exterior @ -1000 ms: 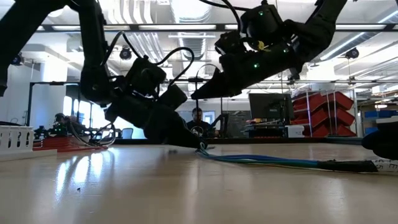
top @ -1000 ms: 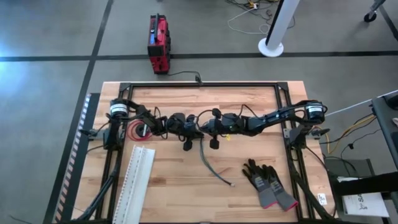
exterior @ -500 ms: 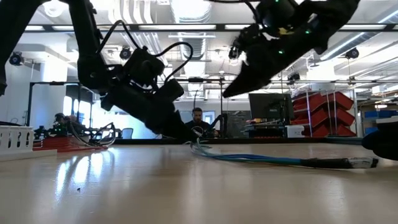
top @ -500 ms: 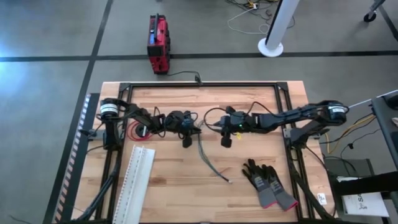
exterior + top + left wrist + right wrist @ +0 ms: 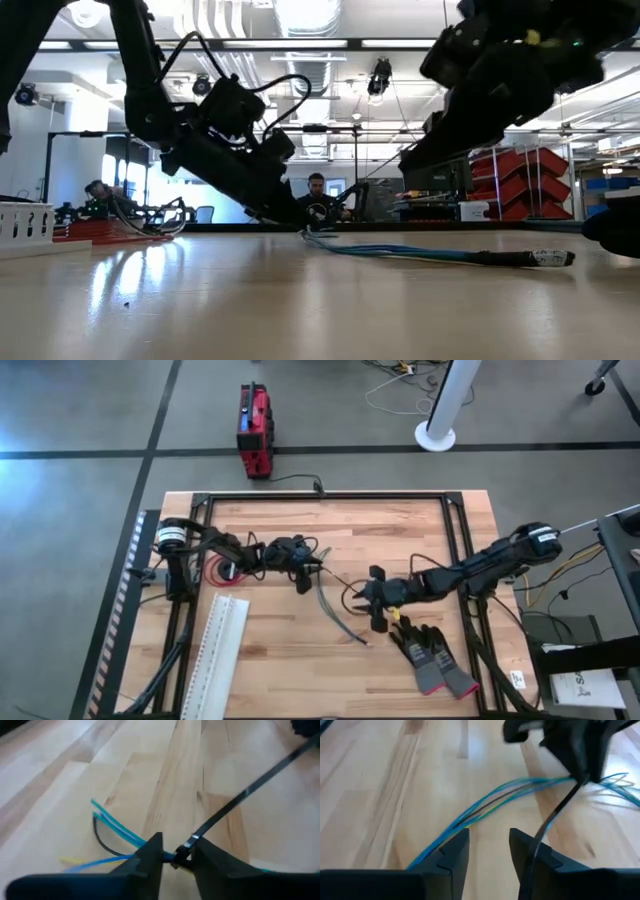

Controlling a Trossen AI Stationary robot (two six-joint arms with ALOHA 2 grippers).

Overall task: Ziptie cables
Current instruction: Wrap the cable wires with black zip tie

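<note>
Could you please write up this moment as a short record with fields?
cables: thin blue bundle lying on the table
zip tie: black strap around the bundle at the left fingers
left gripper: shut on the bundle's end
right gripper: open, above the bundle
gloves: near the right arm

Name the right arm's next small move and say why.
Probably draw the right end effector back, away from the zip tie and the bundle. It hangs open over the blue cables, holding nothing, while the left end effector grips the bundle at the tie's head, whose tail sticks out free.
</note>
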